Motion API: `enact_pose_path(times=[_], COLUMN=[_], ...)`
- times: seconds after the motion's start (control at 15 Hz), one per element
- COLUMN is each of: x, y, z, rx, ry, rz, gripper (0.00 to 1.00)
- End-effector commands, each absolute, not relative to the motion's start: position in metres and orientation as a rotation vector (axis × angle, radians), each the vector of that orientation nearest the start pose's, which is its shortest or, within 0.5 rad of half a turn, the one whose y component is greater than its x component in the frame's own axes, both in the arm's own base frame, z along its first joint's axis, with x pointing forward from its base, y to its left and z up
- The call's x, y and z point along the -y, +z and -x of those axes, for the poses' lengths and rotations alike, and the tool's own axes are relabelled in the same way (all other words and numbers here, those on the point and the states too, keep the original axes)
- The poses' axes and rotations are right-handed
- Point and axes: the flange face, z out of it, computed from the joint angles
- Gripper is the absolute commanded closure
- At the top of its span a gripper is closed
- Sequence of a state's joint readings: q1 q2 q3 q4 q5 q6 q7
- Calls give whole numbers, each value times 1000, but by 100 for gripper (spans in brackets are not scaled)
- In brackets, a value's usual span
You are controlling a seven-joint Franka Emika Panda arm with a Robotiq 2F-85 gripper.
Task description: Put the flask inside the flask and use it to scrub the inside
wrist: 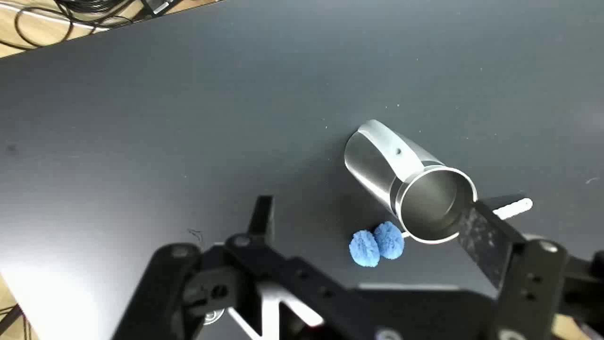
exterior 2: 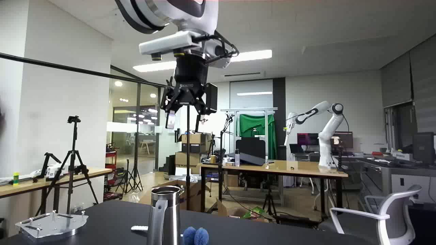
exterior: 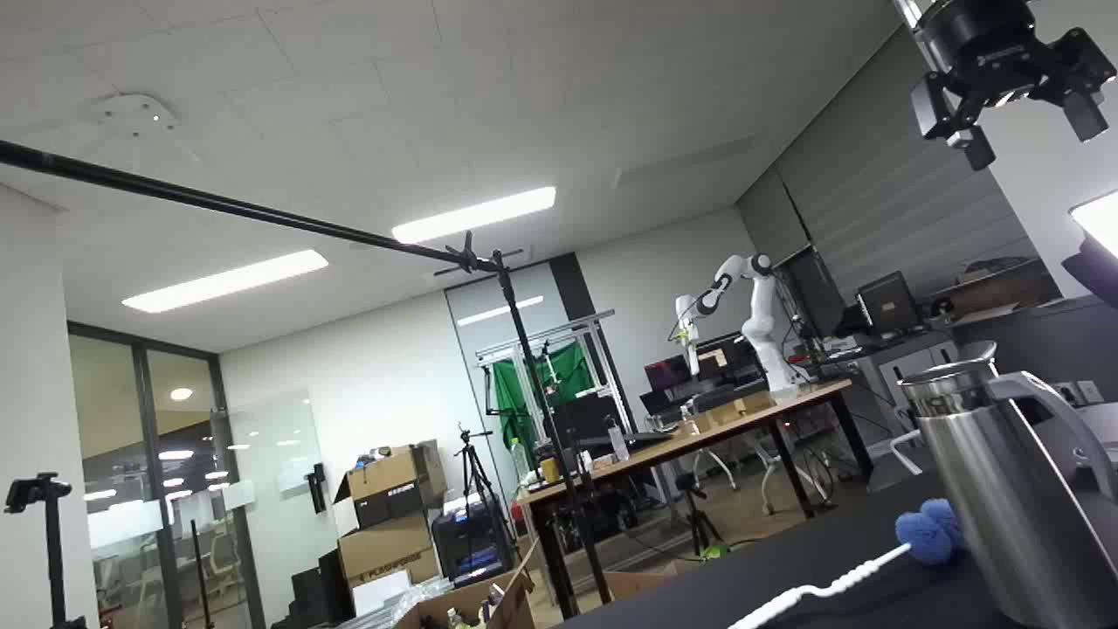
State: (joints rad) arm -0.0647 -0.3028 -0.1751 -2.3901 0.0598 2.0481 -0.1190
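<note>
A steel flask (exterior: pixel 1004 507) with a handle stands upright on the black table. It also shows in an exterior view (exterior 2: pixel 173 217) and in the wrist view (wrist: pixel 368 160), where its open mouth faces the camera and its inside looks empty. A scrubbing brush with a blue two-lobed head (exterior: pixel 928 533) and a white handle lies beside the flask. Its head also shows in an exterior view (exterior 2: pixel 196 235) and in the wrist view (wrist: pixel 377 243); the flask hides part of its handle. My gripper (exterior 2: pixel 184 123) is open and empty, well above both, fingers pointing down. It also shows in an exterior view (exterior: pixel 1032 135) and in the wrist view (wrist: pixel 368 215).
A silver plate with metal posts (exterior 2: pixel 54 225) lies on the black table (exterior 2: pixel 112 216) in an exterior view. A grey chair (exterior 2: pixel 396 217) stands beyond the table. Cables (wrist: pixel 71 19) lie past the table edge in the wrist view. A thin black pole (exterior 2: pixel 188 153) stands behind the table.
</note>
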Motion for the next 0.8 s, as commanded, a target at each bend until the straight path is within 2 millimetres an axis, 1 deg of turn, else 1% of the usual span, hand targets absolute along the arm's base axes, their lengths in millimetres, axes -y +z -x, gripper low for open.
enact_pose_path(times=[0.0, 0.53, 0.6, 0.73], x=[104, 104, 103, 91], y=[429, 430, 431, 439], z=[-431, -431, -438, -468], rx=[-213, -214, -208, -316], ry=[40, 38, 18, -46], rz=[3023, 3023, 3036, 3030], gripper=[0, 0, 0, 0])
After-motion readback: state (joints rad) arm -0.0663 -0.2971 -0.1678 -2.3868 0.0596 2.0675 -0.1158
